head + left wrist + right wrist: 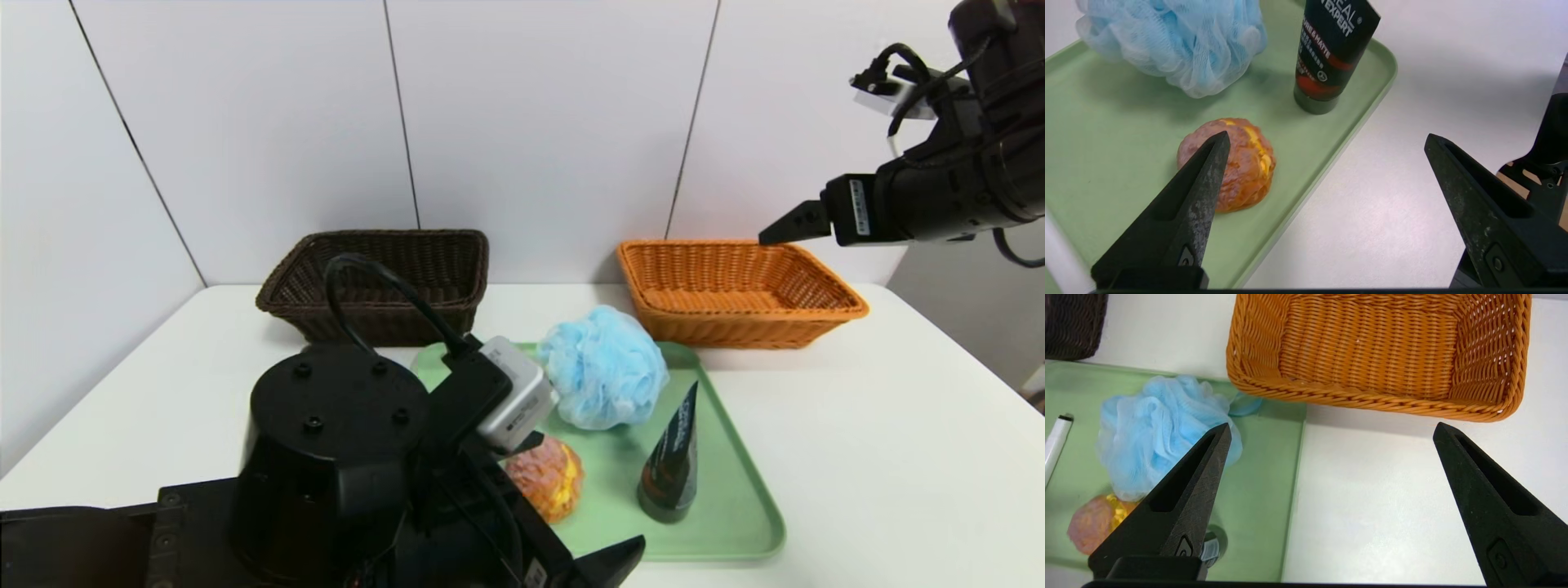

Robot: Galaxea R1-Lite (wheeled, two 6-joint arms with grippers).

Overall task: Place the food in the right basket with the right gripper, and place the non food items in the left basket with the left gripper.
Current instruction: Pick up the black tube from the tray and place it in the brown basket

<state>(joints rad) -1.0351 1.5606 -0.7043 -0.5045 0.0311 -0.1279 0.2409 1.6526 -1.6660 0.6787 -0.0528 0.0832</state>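
a green tray [735,523] is placed in the middle of the white table [898,425]. on it are seen a blue bath sponge [602,366] at the far side, a bun [549,476] at the near side, and a black tube [673,461] standing upright to the right of the bun. the brown basket [384,282] stands far left and the orange basket [735,290] far right. the left gripper [1325,141] is held low near the bun with its fingers apart and nothing between them. the right gripper [1331,430] is held high near the orange basket, its fingers spread wide and nothing gripped.
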